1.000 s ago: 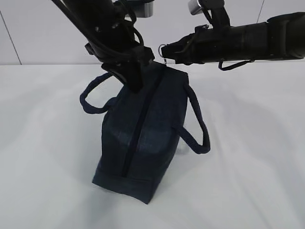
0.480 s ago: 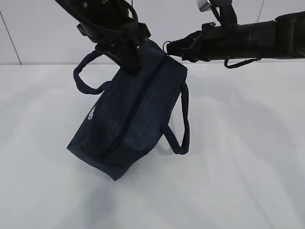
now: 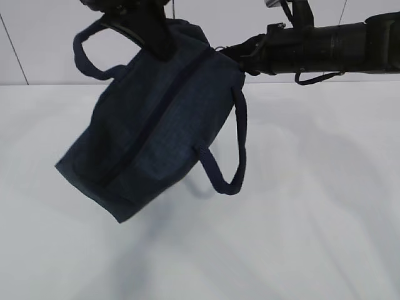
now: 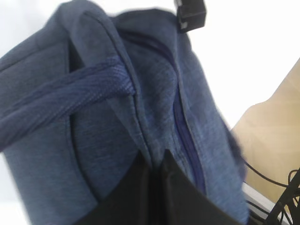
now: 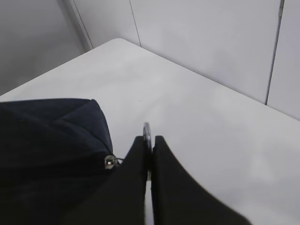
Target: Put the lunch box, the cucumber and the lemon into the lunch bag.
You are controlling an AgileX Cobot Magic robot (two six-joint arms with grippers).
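Note:
The dark navy lunch bag (image 3: 150, 125) hangs tilted in the air above the white table, its closed zipper (image 3: 150, 119) running along the top and one loop handle (image 3: 228, 156) dangling. My left gripper (image 3: 164, 50) is shut on a fold of the bag's fabric (image 4: 154, 154) beside the zipper. My right gripper (image 3: 220, 51) is shut on the metal ring pull (image 5: 147, 133) at the bag's end (image 5: 47, 140). The lunch box, the cucumber and the lemon are out of view.
The white table (image 3: 312, 206) lies under the bag. A pale wall with panel seams (image 3: 37, 37) stands behind it. The left wrist view shows a wooden floor and cables (image 4: 276, 187) beyond the table edge.
The left arm has risen, lifting the bag off the table. The bag's lower end has swung up and to the left, so the bag hangs more level.

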